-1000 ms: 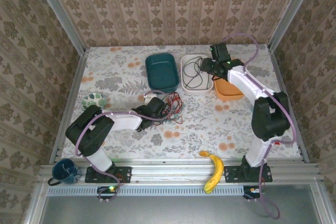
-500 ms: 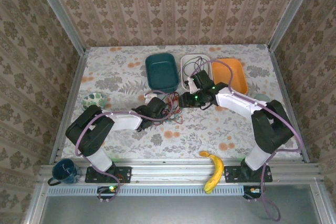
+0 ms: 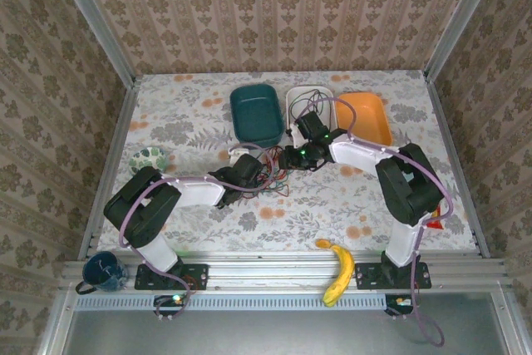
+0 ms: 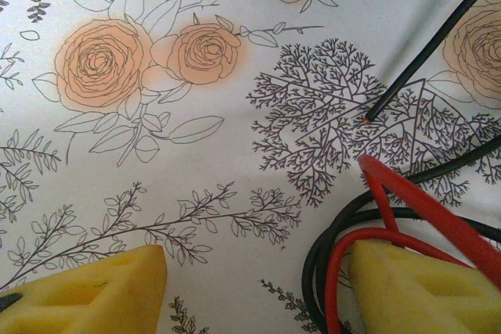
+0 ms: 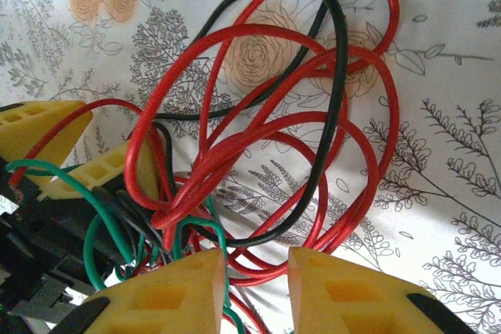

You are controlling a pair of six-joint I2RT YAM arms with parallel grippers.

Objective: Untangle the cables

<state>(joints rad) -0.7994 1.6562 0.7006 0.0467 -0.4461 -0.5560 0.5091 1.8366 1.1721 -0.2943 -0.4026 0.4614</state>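
The tangled cables (image 3: 273,169) lie mid-table: red (image 5: 362,76), black (image 5: 339,99) and green (image 5: 221,252) strands looped together. My right gripper (image 3: 289,158) (image 5: 254,295) is down at the bundle's right side, jaws open with a narrow gap. Red and green strands run through that gap without being pinched. At the bundle's left side my left gripper (image 3: 253,170) (image 4: 250,295) stands wide open. Red and black loops (image 4: 368,232) curl around its right finger (image 4: 415,287). A loose black cable end (image 4: 423,60) lies on the cloth. Another black cable (image 3: 306,110) sits coiled in the white tray (image 3: 292,99).
A teal bin (image 3: 256,112) and an orange bin (image 3: 366,118) flank the white tray at the back. A patterned bowl (image 3: 151,158) sits left. A banana (image 3: 337,270) and a blue mug (image 3: 104,270) rest on the front rail.
My right arm swung from the white tray at the back down to the tangle, and its jaws narrowed. The left arm stayed put.
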